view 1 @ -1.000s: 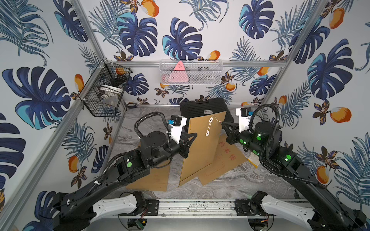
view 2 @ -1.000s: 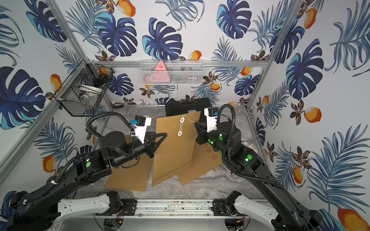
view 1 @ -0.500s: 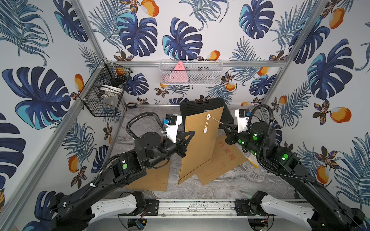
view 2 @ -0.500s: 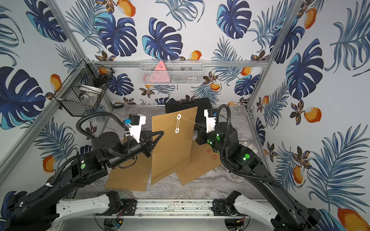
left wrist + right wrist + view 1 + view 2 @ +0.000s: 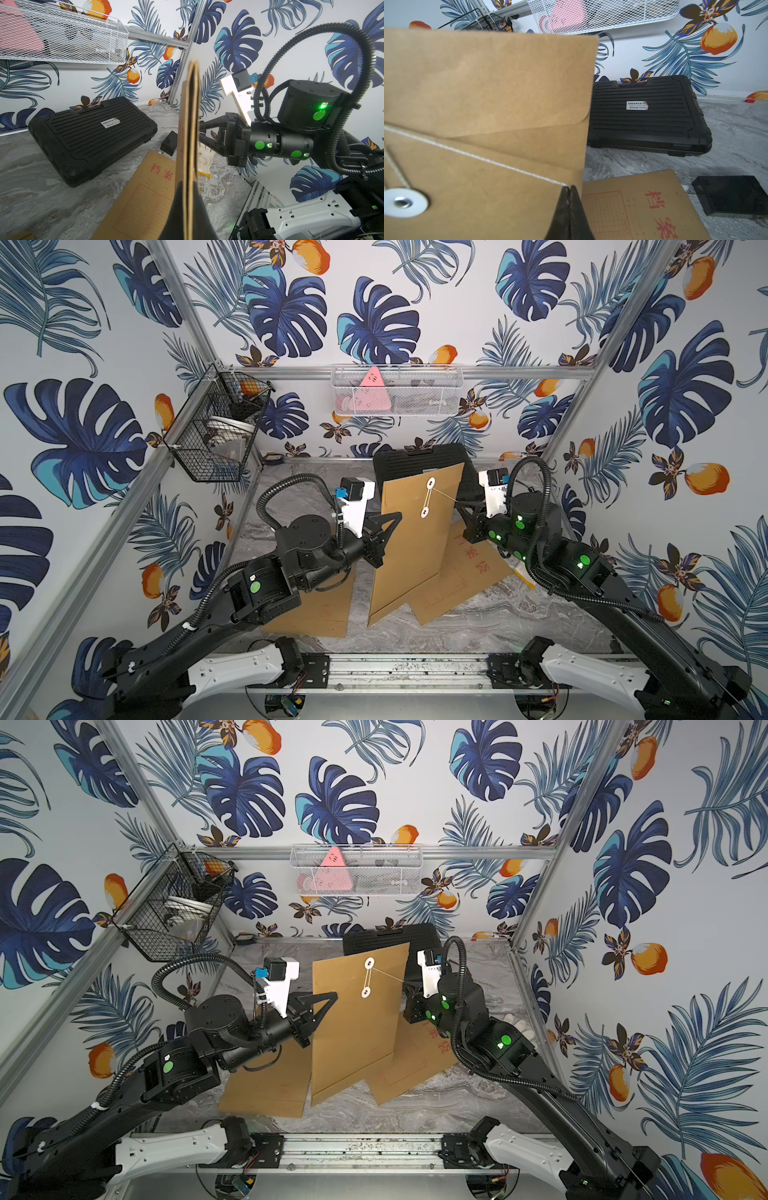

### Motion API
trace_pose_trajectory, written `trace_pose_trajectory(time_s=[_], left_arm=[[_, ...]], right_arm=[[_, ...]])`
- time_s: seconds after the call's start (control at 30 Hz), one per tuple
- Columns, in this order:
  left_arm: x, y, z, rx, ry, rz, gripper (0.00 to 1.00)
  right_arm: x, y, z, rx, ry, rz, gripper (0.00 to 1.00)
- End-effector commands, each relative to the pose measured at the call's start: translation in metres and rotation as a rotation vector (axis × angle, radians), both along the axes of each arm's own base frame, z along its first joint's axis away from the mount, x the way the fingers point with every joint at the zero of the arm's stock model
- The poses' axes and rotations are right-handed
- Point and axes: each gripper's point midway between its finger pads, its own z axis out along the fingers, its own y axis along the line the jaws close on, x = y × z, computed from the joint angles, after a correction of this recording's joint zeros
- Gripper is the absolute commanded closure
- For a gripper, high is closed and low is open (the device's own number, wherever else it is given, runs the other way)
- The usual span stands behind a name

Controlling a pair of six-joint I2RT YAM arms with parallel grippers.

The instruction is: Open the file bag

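Observation:
The file bag (image 5: 415, 547) (image 5: 353, 1036) is a brown kraft envelope held upright in the air. My left gripper (image 5: 395, 516) (image 5: 190, 182) is shut on its left side edge and holds it up. A white string (image 5: 444, 494) (image 5: 488, 160) runs taut from the upper white disc (image 5: 431, 481) on the flap to my right gripper (image 5: 459, 502) (image 5: 569, 188), which is shut on the string's end. Strands of string still link the upper disc to the lower disc (image 5: 424, 512) (image 5: 404, 202). The flap lies shut.
Two more brown file bags (image 5: 461, 576) (image 5: 316, 605) lie flat on the marble table. A black tool case (image 5: 415, 456) sits behind the upright bag, a small black box (image 5: 733, 193) and a white glove (image 5: 515, 1023) to the right. Wire baskets (image 5: 216, 435) (image 5: 395, 393) hang on the walls.
The string, slack and looped by the discs a second ago, is now stretched straight out to my right gripper. The upright bag has turned slightly in my left gripper.

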Motion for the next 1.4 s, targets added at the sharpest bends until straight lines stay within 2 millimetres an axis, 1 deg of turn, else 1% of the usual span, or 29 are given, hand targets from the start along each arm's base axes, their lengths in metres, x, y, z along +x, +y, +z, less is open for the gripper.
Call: trace_pose_trajectory(time_s=[0.0,0.1,0.2,0.37,0.43,0.57,0.77,1.03,1.13,1.37], left_arm=[[0.003,0.005,0.014,-0.034,-0.028,0.033,1.00],[0.009,0.007,0.012,0.009,-0.036,0.063,1.00],[0.019,0.007,0.010,0.092,-0.049,0.107,1.00],[0.038,-0.002,0.003,0.260,-0.090,0.148,1.00],[0.042,-0.005,0.001,0.303,-0.105,0.151,1.00],[0.051,-0.008,0.000,0.369,-0.130,0.175,1.00],[0.059,-0.009,0.001,0.397,-0.146,0.205,1.00],[0.061,-0.008,0.002,0.387,-0.144,0.224,1.00],[0.061,-0.008,0.001,0.387,-0.142,0.227,1.00],[0.062,-0.010,-0.002,0.395,-0.137,0.224,1.00]], right_arm=[[-0.006,0.004,-0.004,-0.036,0.005,0.049,1.00],[-0.011,0.010,0.002,-0.023,-0.014,0.099,1.00],[-0.015,0.020,0.013,-0.008,-0.030,0.162,1.00],[-0.012,0.033,0.014,-0.007,-0.011,0.205,1.00],[-0.011,0.036,0.017,0.003,-0.012,0.208,1.00],[-0.011,0.043,0.014,0.011,0.011,0.239,1.00],[-0.025,0.066,0.009,0.069,0.043,0.378,1.00],[-0.045,0.088,-0.001,0.078,0.080,0.566,1.00],[-0.051,0.092,-0.004,0.074,0.089,0.616,1.00],[-0.057,0.095,-0.005,0.082,0.094,0.653,1.00]])
